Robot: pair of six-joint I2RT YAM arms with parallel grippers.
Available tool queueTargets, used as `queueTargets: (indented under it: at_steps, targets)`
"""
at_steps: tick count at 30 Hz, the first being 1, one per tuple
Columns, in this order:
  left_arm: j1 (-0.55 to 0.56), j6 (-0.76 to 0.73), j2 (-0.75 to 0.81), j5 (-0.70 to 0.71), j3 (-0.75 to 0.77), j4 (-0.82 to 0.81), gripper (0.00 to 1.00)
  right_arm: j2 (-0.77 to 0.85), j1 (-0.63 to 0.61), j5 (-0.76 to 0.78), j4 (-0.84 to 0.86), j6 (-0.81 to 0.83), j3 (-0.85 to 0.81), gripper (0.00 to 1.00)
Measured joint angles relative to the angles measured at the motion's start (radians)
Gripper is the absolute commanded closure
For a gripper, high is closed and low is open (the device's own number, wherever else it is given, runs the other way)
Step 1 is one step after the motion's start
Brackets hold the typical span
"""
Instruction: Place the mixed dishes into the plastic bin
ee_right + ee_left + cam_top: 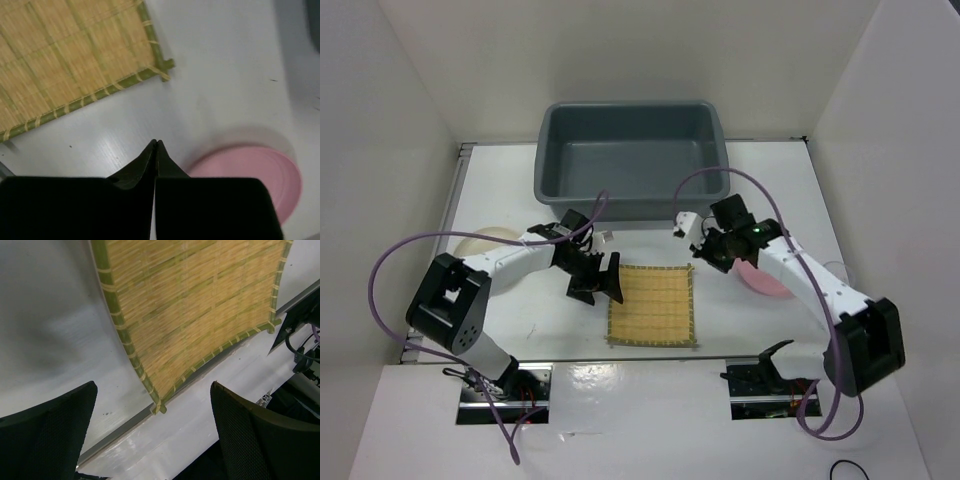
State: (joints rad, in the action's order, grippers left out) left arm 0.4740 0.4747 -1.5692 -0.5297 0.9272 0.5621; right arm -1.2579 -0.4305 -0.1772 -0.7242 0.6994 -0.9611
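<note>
looking at the yellow bamboo mat [653, 305] first, i see it lies flat on the white table [525, 320], in the middle, in front of the big grey-blue bin [632, 106] and not in it. i think the mat is light and thin. it is made of small slats tied side by side, so i guess it bends one way and is stiff the other way. it may flop if i lift it by one corner. it lies so flat that a pinch from the top would be hard. i think the best place to take hold is the green edge strip on its left side, with one finger slid under and the other pressed on top. the rough slats should not slip much.

my left gripper [598, 282] is wide open and holds nothing. it hangs just beside the left edge of the mat, and in my left wrist view a corner of the mat shows between my two fingers [50, 435]. my right gripper [712, 248] is shut tight with nothing in it. it is near the mat's far right corner, and the pink plate [767, 280] sits on the table just beside it. the plate looks hard and smooth, so it could slip. the cream dish [485, 243] is well apart on the left, partly behind my left arm. the bin looks empty, so no dish is in it yet.
</note>
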Motion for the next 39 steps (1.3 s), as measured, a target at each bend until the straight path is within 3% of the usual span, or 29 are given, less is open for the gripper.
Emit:
queueTargets:
  at_steps: [4, 9, 18, 22, 23, 26, 27, 30, 31, 33, 39]
  targets:
    - [0.0, 0.005, -0.031, 0.001, -0.021, -0.02, 0.0, -0.125, -0.068, 0.0, 0.0, 0.003, 0.024, 1.0]
    - [0.0, 0.019, -0.062, -0.003, -0.049, -0.072, 0.0, -0.165, -0.117, -0.003, 0.025, -0.02, 0.059, 1.0]
    - [-0.002, 0.083, -0.109, -0.171, -0.096, -0.271, 0.03, -0.317, -0.206, 0.034, 0.13, -0.114, 0.061, 1.0]
    - [0.001, 0.109, -0.169, -0.262, -0.096, -0.372, 0.16, -0.337, -0.251, 0.074, 0.161, -0.179, 0.056, 1.0]
    - [-0.002, 0.115, -0.18, -0.282, -0.097, -0.387, 0.33, -0.337, -0.256, 0.084, 0.166, -0.192, 0.056, 1.0]
    - [-0.006, 0.128, -0.222, -0.281, -0.103, -0.442, 0.54, -0.338, -0.262, 0.108, 0.175, -0.225, 0.06, 1.0]
    - [-0.012, 0.13, -0.234, -0.283, -0.105, -0.454, 0.66, -0.338, -0.262, 0.12, 0.176, -0.235, 0.06, 1.0]
    - [-0.027, 0.151, -0.245, -0.333, -0.112, -0.488, 0.83, -0.329, -0.263, 0.138, 0.188, -0.263, 0.064, 1.0]
    - [-0.024, 0.154, -0.238, -0.357, -0.111, -0.5, 0.93, -0.329, -0.266, 0.142, 0.203, -0.27, 0.068, 1.0]
    - [-0.017, 0.15, -0.202, -0.403, -0.106, -0.506, 1.0, -0.317, -0.268, 0.157, 0.217, -0.286, 0.077, 1.0]
    - [0.006, 0.117, -0.084, -0.327, -0.055, -0.325, 1.0, -0.255, -0.252, 0.219, 0.188, -0.341, 0.047, 1.0]
